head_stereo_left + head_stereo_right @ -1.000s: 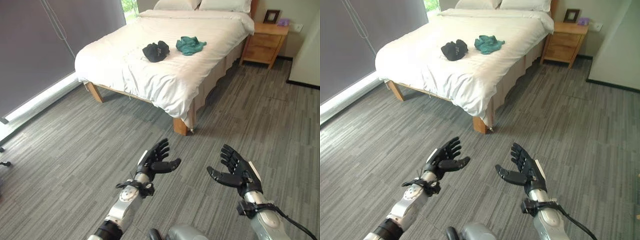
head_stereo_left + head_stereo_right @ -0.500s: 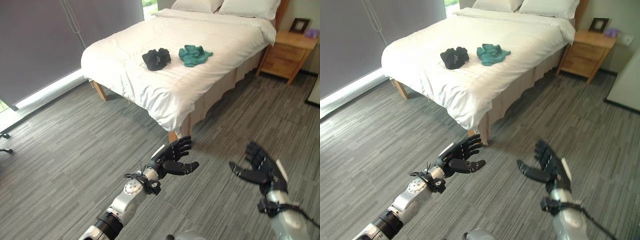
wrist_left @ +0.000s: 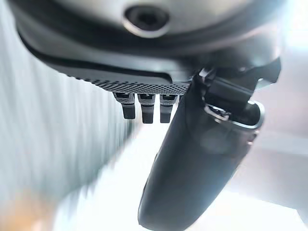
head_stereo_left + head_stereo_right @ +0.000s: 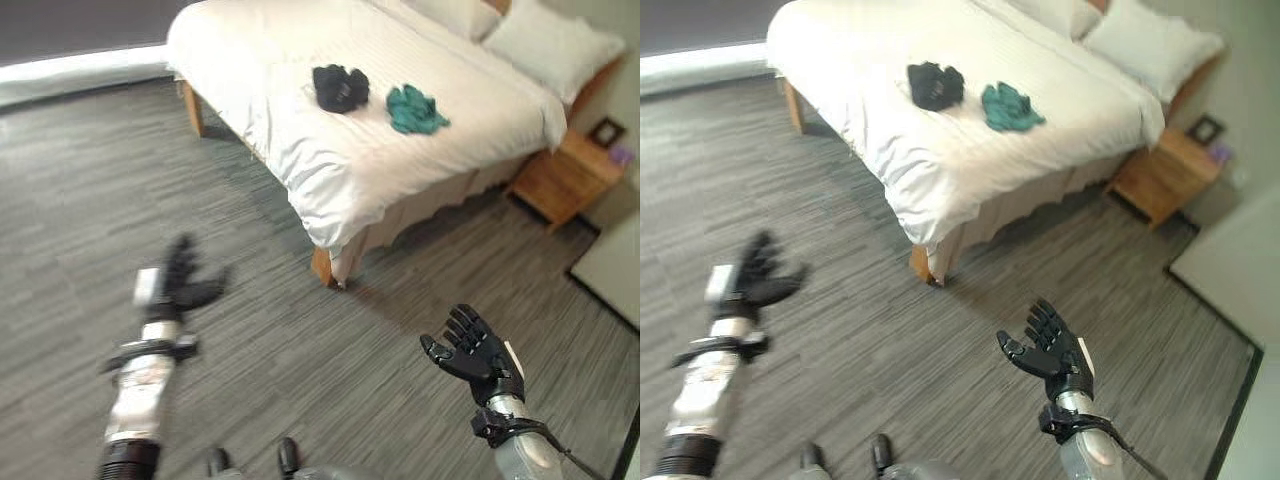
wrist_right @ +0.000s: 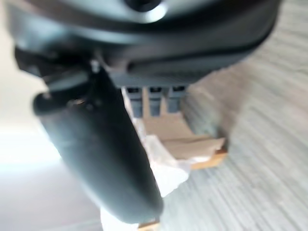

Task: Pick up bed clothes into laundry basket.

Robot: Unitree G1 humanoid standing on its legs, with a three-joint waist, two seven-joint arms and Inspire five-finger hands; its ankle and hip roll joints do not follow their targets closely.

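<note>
A big bed (image 4: 300,150) with a white cover stands on a grey striped floor (image 4: 300,340). On the cover lie a black bundle of clothes (image 4: 340,87) and a green bundle of clothes (image 4: 416,109), close beside each other but not touching, and white pillows (image 4: 555,35) rest at the far end. A small wooden night table (image 4: 570,178) stands on the floor just beside the bed, with a little picture frame (image 4: 605,131) on top of it.
</note>
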